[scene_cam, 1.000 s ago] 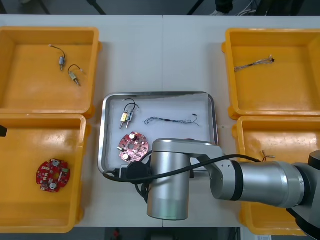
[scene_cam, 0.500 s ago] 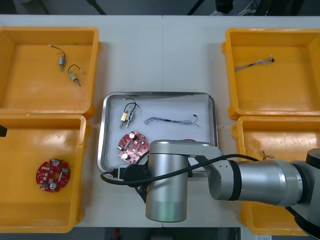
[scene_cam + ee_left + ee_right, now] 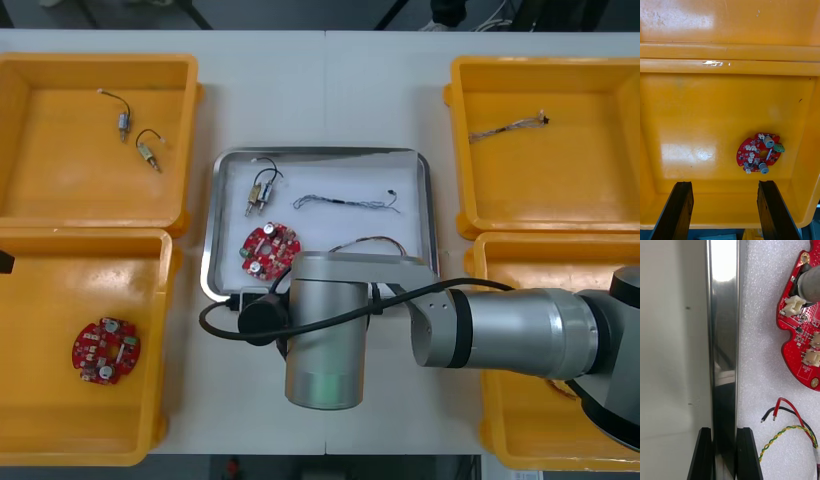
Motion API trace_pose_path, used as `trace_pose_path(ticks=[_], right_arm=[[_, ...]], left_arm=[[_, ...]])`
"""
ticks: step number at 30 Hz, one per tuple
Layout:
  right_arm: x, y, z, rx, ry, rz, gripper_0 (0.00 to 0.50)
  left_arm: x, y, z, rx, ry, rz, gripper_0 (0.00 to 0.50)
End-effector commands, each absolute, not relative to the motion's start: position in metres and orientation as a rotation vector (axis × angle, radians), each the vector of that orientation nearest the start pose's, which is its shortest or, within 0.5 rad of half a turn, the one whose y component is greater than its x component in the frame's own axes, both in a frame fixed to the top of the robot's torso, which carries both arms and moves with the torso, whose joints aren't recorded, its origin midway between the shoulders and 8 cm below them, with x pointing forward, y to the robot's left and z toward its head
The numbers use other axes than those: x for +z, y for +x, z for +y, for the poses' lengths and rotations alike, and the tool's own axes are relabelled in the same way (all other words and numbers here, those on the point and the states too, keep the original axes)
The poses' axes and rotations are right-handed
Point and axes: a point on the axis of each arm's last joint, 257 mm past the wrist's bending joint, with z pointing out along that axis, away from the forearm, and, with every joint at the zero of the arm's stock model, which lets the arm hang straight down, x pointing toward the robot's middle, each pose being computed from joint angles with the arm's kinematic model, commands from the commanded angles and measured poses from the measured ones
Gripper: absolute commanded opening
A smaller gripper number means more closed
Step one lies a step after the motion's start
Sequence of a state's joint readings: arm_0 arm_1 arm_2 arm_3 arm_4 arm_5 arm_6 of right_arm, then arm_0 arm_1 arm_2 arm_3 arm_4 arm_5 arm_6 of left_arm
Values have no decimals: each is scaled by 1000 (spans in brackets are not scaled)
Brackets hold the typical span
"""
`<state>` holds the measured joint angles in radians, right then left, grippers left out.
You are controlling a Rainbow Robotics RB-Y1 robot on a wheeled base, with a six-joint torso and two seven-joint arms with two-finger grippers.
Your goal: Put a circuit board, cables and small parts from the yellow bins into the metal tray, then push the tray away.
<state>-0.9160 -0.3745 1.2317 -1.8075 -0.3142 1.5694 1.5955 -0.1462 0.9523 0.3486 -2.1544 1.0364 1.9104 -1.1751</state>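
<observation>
Bins (image 3: 60,160) (image 3: 50,300) (image 3: 540,185) (image 3: 515,272) 4; tray (image 3: 330,172) 1; circuit boards (image 3: 269,247) (image 3: 105,350) 2; cables (image 3: 345,203) (image 3: 370,243) (image 3: 510,126) 4; small parts (image 3: 122,118) (image 3: 148,152) (image 3: 263,193) 4.

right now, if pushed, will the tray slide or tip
Probably slides flat: the tray is low and wide on a smooth table. The right end effector grips its rim, so it should follow. Loose cables may shift. Left end effector hovers over a bin.

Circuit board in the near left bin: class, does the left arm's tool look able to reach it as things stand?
Probably yes. The left tool is open over the bin, the circuit board lying alone just beyond its fingers. The right tool, shut on the tray rim, is well aside.
</observation>
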Motion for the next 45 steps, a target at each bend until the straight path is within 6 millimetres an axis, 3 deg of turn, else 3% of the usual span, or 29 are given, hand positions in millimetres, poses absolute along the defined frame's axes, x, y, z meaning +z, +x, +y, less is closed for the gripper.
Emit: trace_pose_path(ticks=[1, 11, 17, 45], right_arm=[[-255, 441, 21, -667, -1792, 1756, 0], [-203, 480, 35, -772, -1741, 1652, 0], [-184, 507, 33, -827, -1701, 1632, 0], [-161, 615, 50, -769, -1606, 1497, 0]], left_arm=[[-131, 357, 403, 67, 17, 2700, 500], [-131, 357, 403, 67, 17, 2700, 500], [-131, 357, 403, 67, 17, 2700, 500], [-131, 357, 403, 67, 17, 2700, 500]])
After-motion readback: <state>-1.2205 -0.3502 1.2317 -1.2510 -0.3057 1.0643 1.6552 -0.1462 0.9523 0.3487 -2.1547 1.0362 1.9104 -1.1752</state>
